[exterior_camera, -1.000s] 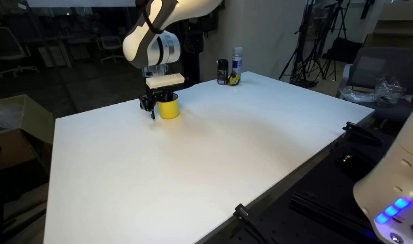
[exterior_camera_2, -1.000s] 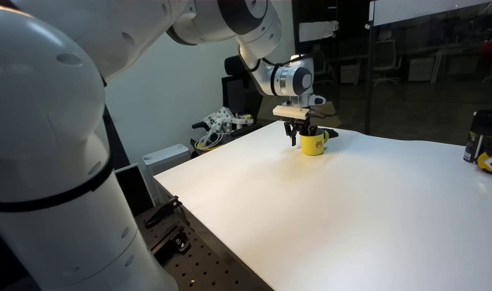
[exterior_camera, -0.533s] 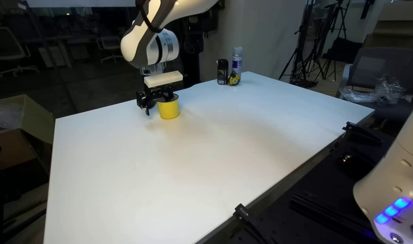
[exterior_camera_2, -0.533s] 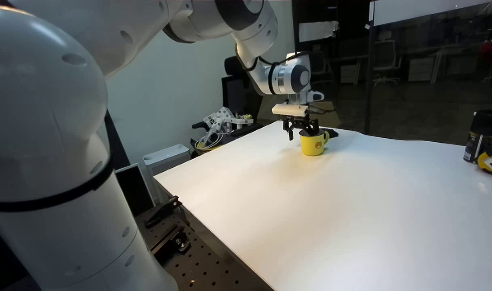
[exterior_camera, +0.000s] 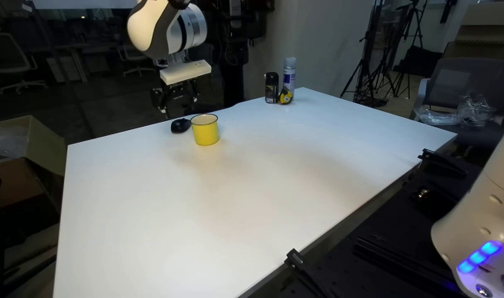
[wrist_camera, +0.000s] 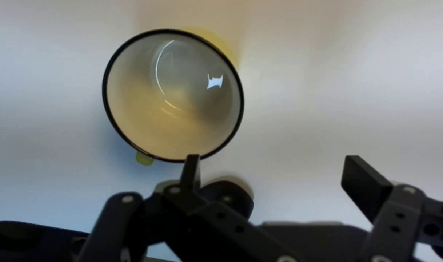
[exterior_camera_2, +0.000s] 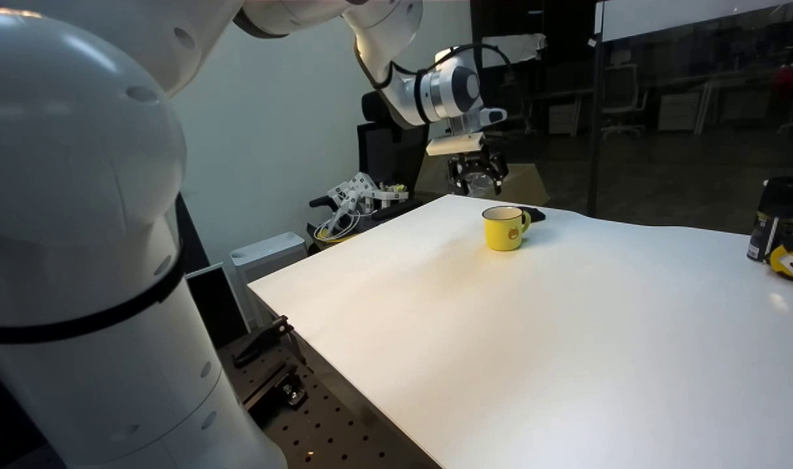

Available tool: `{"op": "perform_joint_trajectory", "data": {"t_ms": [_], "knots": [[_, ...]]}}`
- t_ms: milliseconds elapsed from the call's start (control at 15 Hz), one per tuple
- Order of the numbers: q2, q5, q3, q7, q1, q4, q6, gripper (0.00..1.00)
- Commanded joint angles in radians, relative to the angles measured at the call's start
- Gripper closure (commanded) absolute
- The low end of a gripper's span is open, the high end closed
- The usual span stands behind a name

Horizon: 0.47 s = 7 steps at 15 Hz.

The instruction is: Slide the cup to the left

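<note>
The yellow cup (exterior_camera: pixel 205 133) stands upright near the table's back edge. In an exterior view (exterior_camera_2: pixel 502 233) its handle and a small printed face show. In the wrist view the cup (wrist_camera: pixel 152 127) is seen from above, with a black rim and a pale interior that holds nothing visible. My gripper (exterior_camera: pixel 179 108) is raised above and behind the cup, apart from it. It also shows in an exterior view (exterior_camera_2: pixel 481 185). In the wrist view its fingers (wrist_camera: pixel 274 160) are wide apart with nothing between the tips; the left fingertip overlaps the cup's near rim in the picture.
A small rounded black object (exterior_camera: pixel 180 126) lies close beside the cup at the back edge; it shows partly behind my left finger (wrist_camera: pixel 228 198). A black can (exterior_camera: pixel 271 89), a spray can (exterior_camera: pixel 289 78) and a yellow tape measure (exterior_camera: pixel 286 96) stand at the far corner of the table (exterior_camera: pixel 194 207).
My gripper has risen from the cup, where one finger was in or over its opening. The black object is uncovered. The cup has not visibly moved.
</note>
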Motion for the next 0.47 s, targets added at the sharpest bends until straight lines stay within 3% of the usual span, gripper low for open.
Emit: {"op": "perform_joint_trajectory", "data": {"t_ms": [0, 67, 400], "knots": [[-0.132, -0.007, 0.026, 0.019, 0.001, -0.109, -0.018, 0.0], [-0.052, -0.02, 0.022, 0.009, 0.0, -0.025, -0.011, 0.0], [-0.106, -0.019, 0.032, 0.009, -0.003, -0.076, -0.019, 0.0]]}}
